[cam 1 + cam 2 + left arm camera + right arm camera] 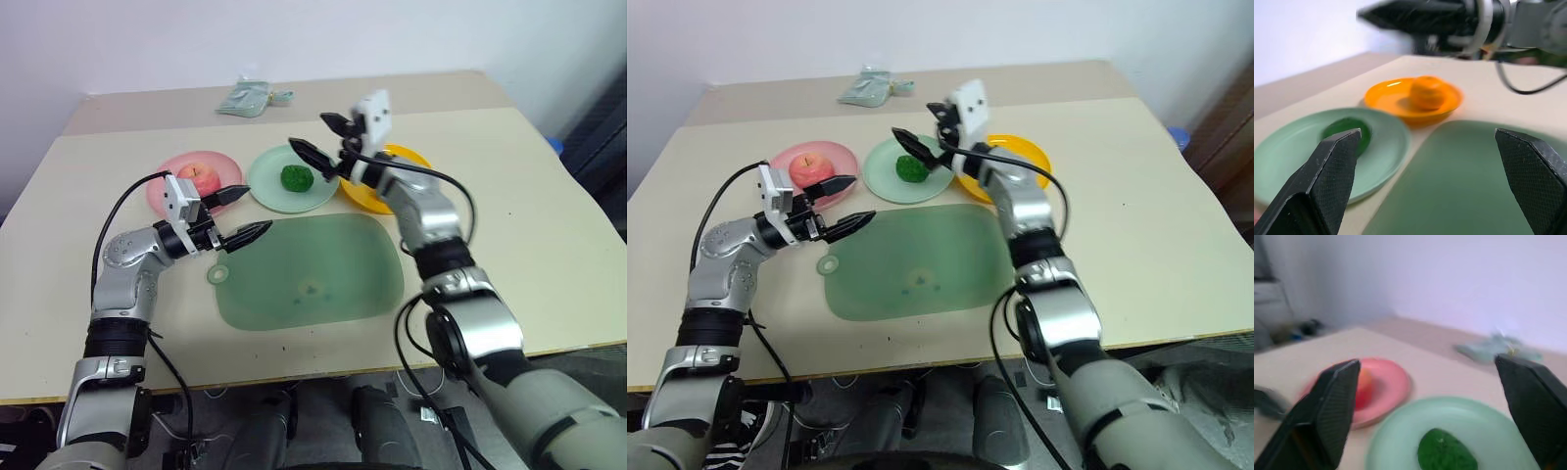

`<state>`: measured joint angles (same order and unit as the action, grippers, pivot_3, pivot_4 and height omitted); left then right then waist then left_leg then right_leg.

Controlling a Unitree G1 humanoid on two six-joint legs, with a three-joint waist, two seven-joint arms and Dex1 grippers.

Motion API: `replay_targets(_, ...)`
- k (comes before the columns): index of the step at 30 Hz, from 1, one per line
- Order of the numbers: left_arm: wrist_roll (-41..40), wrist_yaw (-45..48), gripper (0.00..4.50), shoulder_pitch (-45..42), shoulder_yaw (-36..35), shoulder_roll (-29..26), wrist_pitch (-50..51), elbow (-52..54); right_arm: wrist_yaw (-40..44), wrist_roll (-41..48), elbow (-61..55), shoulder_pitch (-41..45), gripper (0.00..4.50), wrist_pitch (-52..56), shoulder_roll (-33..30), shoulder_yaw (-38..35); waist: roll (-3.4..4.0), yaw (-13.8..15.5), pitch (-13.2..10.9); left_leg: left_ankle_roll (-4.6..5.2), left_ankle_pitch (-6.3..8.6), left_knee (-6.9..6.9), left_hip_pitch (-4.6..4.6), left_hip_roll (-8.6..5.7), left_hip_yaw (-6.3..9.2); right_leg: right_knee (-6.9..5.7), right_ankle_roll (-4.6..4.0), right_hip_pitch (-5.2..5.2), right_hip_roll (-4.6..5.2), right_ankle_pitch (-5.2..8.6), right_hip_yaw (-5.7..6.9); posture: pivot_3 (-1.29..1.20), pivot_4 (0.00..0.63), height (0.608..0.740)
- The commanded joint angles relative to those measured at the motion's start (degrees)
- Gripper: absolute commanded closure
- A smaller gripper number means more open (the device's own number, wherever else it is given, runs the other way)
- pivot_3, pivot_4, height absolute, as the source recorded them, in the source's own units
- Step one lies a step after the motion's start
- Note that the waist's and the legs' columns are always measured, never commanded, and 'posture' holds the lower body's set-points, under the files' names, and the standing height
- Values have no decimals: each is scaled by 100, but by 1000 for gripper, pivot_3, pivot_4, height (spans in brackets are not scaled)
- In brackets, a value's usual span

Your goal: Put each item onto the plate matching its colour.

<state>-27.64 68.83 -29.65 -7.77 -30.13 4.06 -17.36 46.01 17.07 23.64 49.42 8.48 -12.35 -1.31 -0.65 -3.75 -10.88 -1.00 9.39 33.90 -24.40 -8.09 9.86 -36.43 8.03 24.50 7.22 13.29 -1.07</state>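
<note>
Left eye view: apple (199,177) on pink plate (167,185), green lump (296,177) on mint plate (266,184); right gripper (324,136) spread above it, left gripper (242,214) spread, empty.

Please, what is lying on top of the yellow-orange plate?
A round orange sits on the yellow-orange plate, as the left wrist view shows. In the head views the right gripper and its arm cover the middle of that plate, so the orange is hidden there.
</note>
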Motion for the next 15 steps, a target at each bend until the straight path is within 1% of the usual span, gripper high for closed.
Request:
replay_targets(1,-406,528,0,-160,-161,-162,176,71,637,554,-1823,-775,34,575,-535,58,3,-5,-2,0,0,3,0,0,-1,-3,0,1,0,0,-2,0,150,740)
replay_targets(3,-483,797,0,-220,-193,-221,162,-38,889,789,-2548,-1227,34,852,-876,81,3,-13,-2,0,0,3,0,1,-3,-4,0,2,0,0,-3,0,150,740)
replay_targets(5,-538,959,0,-280,-231,-269,199,-161,1014,983,-2958,-1471,34,1130,-1099,99,3,-33,-2,0,0,3,3,6,-11,-5,0,2,0,0,-8,0,150,740)
replay_targets(6,-539,1062,0,-322,-249,-302,176,-267,1220,1211,-3401,-1839,34,1327,-1380,27,3,-9,-2,0,0,3,5,10,-14,-4,-1,2,-2,0,-10,0,150,740)
replay_targets(8,-326,1259,0,-380,-180,-402,-65,-602,1375,1153,-4055,-2511,34,1275,-1819,-3,0,47,2,-3,5,2,4,18,-10,2,-4,-2,-8,1,-6,0,150,740)
replay_targets(12,-249,1507,0,-457,-84,-392,-226,-890,1101,1172,-4428,-3231,34,1189,-2055,-241,-1,132,1,3,14,9,4,22,-31,17,-2,-6,-7,0,-17,0,150,740)
replay_targets(15,-248,1650,0,-574,-84,-322,-261,-1060,863,1164,-4512,-3411,34,1193,-2103,-356,-1,162,1,2,14,23,3,25,-31,21,-2,-11,-8,0,-17,0,150,740)
